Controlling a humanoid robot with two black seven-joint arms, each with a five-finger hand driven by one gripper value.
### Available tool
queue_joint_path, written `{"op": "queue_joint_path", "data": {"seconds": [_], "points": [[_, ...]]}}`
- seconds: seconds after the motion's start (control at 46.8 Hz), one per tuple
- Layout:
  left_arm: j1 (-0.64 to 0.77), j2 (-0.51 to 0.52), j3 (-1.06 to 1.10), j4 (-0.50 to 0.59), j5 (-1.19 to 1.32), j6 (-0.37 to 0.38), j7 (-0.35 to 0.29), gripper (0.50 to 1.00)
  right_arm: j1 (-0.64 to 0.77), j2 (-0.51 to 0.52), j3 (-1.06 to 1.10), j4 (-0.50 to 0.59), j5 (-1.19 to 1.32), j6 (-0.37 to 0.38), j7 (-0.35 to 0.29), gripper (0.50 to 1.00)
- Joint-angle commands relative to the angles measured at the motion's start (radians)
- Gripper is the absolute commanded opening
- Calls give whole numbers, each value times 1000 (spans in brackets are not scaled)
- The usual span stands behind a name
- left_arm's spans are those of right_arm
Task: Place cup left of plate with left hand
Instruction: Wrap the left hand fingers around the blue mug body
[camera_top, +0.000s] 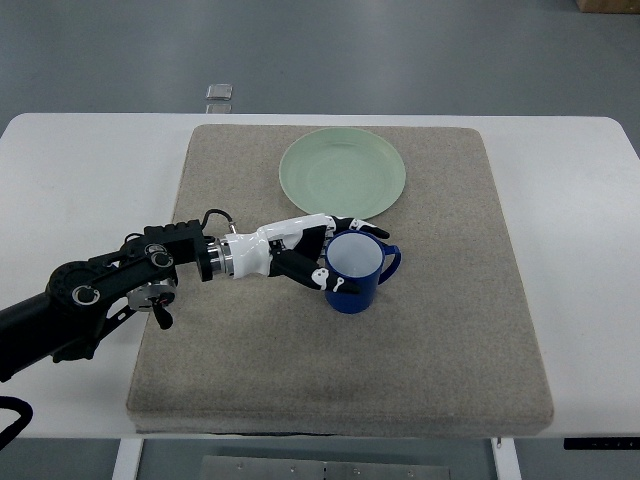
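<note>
A blue cup (355, 275) with a white inside stands upright on the grey mat (440, 330), its handle pointing right. It sits just below the lower right rim of the pale green plate (343, 173). My left hand (322, 256) reaches in from the left and wraps the cup's left side, fingers curled around its rim and wall. The black left arm (90, 295) stretches across the mat's left edge. My right hand is out of sight.
The mat lies on a white table (580, 250). A small clear square object (220, 92) rests on the floor beyond the table's far edge. Bare mat lies left of the plate and along the front.
</note>
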Motion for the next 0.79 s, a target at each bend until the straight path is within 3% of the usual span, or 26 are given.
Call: {"op": "queue_joint_path", "data": {"seconds": [0.0,0.128,0.235,0.299,0.768], "points": [[-1,-2,0,0,0,0,0,814,0,0,0,0,0,0,0,934],[-1,-6,0,0,2,-1,0,671,0,0,0,0,0,1,0,934],[-3,-8,-1,0,2,0,0,604,0,0,0,0,0,0,0,934],[-5,-8,-1,0,2,0,0,502,0,0,0,0,0,0,0,934],[-21,-17,-18,15,-5,58,-2,500,0,0,0,0,0,0,0,934]]}}
